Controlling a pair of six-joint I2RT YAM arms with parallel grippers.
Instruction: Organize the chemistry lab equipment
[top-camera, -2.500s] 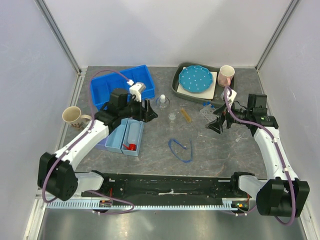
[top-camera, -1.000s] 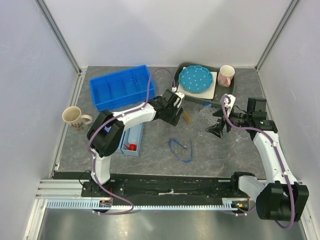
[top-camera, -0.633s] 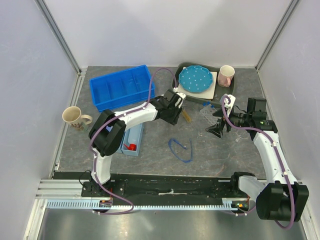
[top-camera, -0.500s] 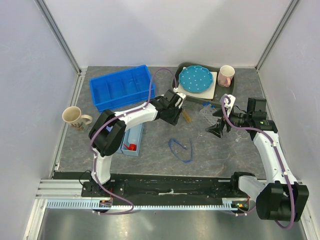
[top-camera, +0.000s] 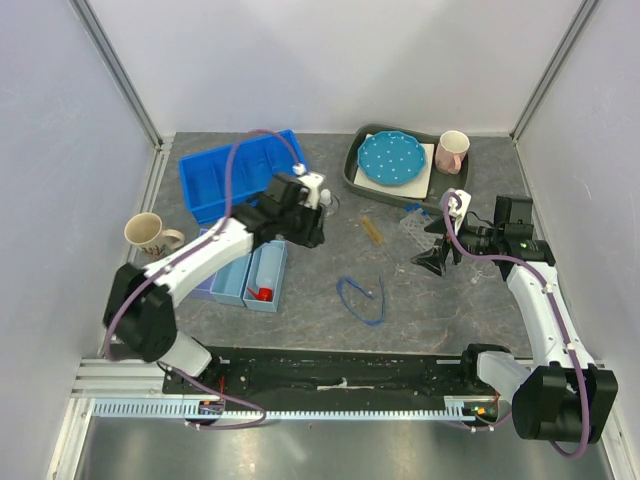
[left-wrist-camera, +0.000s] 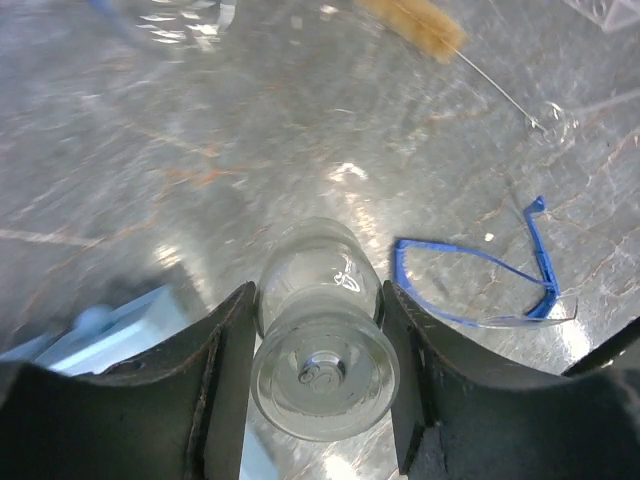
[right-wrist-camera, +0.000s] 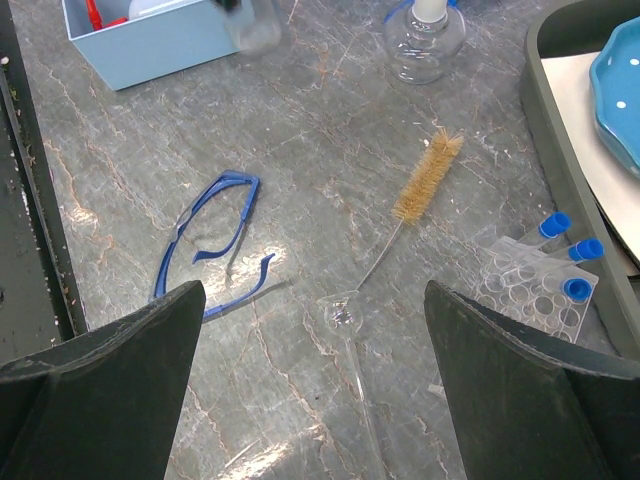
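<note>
My left gripper is shut on a small clear glass flask, held above the table next to the light-blue tray; the red-capped squeeze bottle lies in that tray. The white-capped dropper bottle stands just beyond the gripper. The amber brush stick, the blue loop and the clear tube rack with blue-capped tubes lie mid-table. My right gripper is open and empty above a thin glass funnel.
A blue divided bin stands at the back left and a beige mug at the left edge. A grey tray with the polka-dot plate and a pink mug sit at the back right.
My left arm has swung back from the table's middle towards the light-blue tray, carrying the glass flask. The right arm has not moved.
</note>
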